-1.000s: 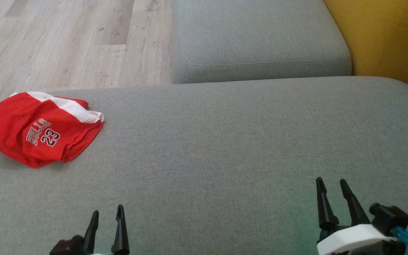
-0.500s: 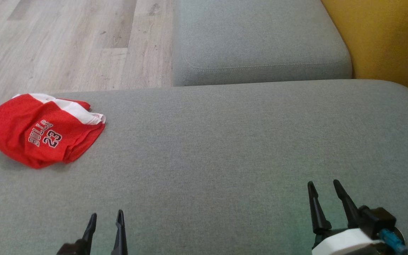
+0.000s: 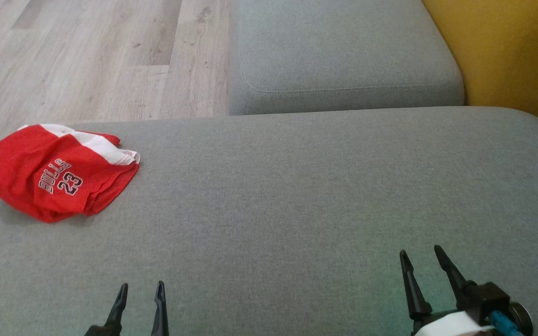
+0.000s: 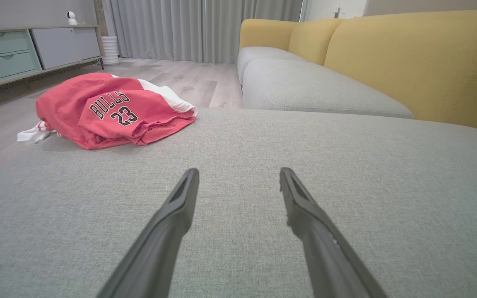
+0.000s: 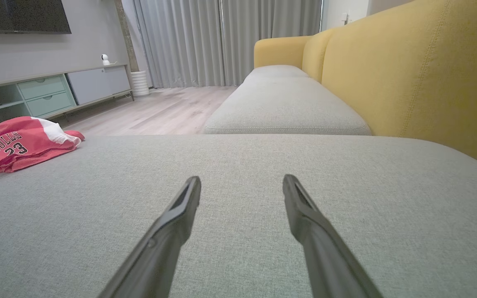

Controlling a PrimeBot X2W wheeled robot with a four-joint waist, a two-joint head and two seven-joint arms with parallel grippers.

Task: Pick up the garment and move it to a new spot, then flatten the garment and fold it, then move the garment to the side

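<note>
Red jersey [image 3: 49, 177], bunched at the frame's left, looks light, limp and easily pinched at its white edge. Both pairs of jaws stand wide open, empty.

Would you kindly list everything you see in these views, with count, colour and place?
garment: one, red with white trim and "BULLS 23" print, bunched at the near cushion's left end
near cushion: one, grey, in front of the robot
far cushion: one, grey, beyond the near one
sofa back: yellow, along the right
floor: pale wood, beyond the garment
cabinet: one, grey with pale green drawers, by the far wall
curtains: grey, at the room's far end
left gripper: one, dark fingers apart, lower left of head view
right gripper: one, dark fingers apart, lower right of head view
</note>
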